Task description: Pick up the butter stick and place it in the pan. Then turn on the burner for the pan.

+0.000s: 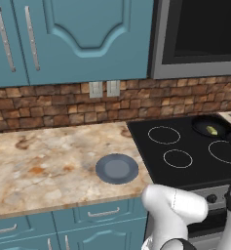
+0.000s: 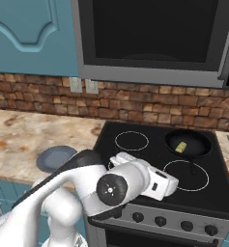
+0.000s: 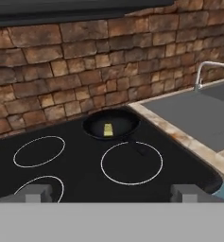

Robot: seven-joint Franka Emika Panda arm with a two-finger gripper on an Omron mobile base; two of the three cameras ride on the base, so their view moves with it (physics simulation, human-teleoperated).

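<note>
In the left base view, the butter stick [image 1: 211,130] is seen lying inside the pan [image 1: 210,128] on the far right burner of the stove [image 1: 185,151], and a blue-grey plate [image 1: 117,168] sits on the counter [image 1: 48,161].

In the right base view, the knobs [image 2: 160,221] along the stove front are shown as a row, below the arm's wrist. The placing looks done, so the burner is judged the step in hand. The knob matching the pan's rear right ring should be picked before any push, and it should be approached squarely.

In the hand view, the gripper [image 3: 111,193] is seen released, its fingers wide apart and holding nothing. A sink [image 3: 198,113] and faucet [image 3: 205,71] are added here.
</note>
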